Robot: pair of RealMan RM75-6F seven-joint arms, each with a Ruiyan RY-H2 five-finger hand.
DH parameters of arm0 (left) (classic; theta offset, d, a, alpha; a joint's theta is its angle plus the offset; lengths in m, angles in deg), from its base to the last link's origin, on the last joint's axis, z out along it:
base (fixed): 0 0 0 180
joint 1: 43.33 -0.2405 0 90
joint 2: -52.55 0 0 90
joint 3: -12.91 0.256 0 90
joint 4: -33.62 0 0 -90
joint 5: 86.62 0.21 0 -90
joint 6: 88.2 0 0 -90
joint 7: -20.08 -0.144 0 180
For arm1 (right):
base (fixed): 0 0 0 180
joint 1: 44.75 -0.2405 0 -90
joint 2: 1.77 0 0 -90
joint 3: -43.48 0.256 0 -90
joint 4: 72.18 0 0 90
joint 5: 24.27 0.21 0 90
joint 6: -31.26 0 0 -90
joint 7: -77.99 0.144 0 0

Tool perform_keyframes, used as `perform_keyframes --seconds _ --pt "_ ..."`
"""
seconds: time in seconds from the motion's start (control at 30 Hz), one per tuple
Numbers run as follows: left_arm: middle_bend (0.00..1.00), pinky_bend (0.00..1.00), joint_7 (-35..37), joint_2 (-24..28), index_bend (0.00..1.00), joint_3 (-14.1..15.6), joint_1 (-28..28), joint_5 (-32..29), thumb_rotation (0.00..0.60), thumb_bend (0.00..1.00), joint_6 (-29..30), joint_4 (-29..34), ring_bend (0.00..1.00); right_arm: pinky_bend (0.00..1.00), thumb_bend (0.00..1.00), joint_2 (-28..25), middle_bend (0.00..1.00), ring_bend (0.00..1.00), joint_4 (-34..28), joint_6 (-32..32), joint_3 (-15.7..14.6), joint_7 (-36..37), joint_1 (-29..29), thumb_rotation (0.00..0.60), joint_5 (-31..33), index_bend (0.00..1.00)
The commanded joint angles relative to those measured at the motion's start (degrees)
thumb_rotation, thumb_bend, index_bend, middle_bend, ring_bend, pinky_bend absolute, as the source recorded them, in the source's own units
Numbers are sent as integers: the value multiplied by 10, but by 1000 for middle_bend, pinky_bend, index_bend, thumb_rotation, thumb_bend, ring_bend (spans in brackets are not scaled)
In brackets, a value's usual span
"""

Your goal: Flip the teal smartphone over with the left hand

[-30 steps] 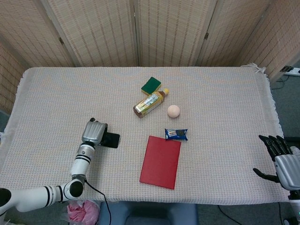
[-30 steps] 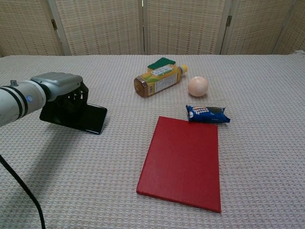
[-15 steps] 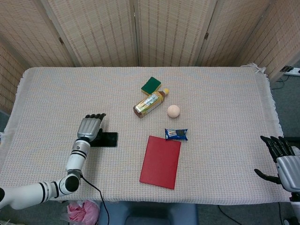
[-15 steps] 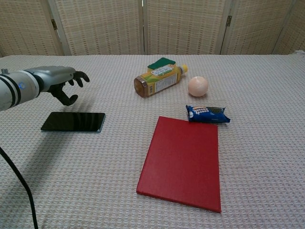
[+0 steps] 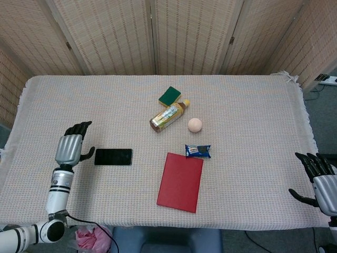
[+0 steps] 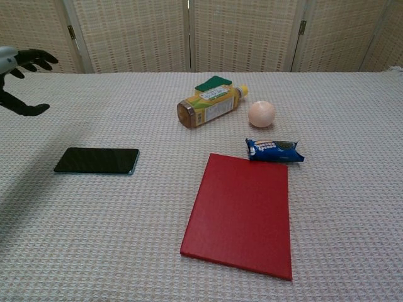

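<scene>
The teal smartphone (image 5: 113,157) (image 6: 97,160) lies flat on the table, dark glossy face up, with a thin teal edge showing along its near side. My left hand (image 5: 70,148) (image 6: 21,80) hovers to the left of the phone, apart from it, fingers spread and holding nothing. At the table's right edge my right hand (image 5: 321,179) hangs with its fingers spread and nothing in it; the chest view does not show it.
A red book (image 5: 180,182) (image 6: 242,213) lies right of the phone. Behind it are a blue snack packet (image 5: 198,151), a peach ball (image 5: 195,124), a lying yellow bottle (image 5: 168,116) and a green sponge (image 5: 169,95). A woven cloth (image 5: 247,121) covers the table.
My left hand let go of the tilted phone, which dropped flat on the table. The hand then opened and drew away to the left. The right hand barely moved.
</scene>
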Motion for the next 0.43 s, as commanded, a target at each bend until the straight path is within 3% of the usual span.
perform_keyframes --seconds 0.03,0.3,0.43 --pt "171 207 24 40 174 36 -53 35 600 358 48 37 155 68 106 3 153 91 6 -2 1 4 -2 600 -4 82" --pt "175 207 70 81 191 92 -148 113 600 358 132 51 155 69 112 12 155 91 13 2 1 11 -8 600 -11 82" --pt "176 207 80 85 195 105 -185 150 600 358 177 51 155 68 113 14 158 91 12 4 1 10 -12 600 -16 82"
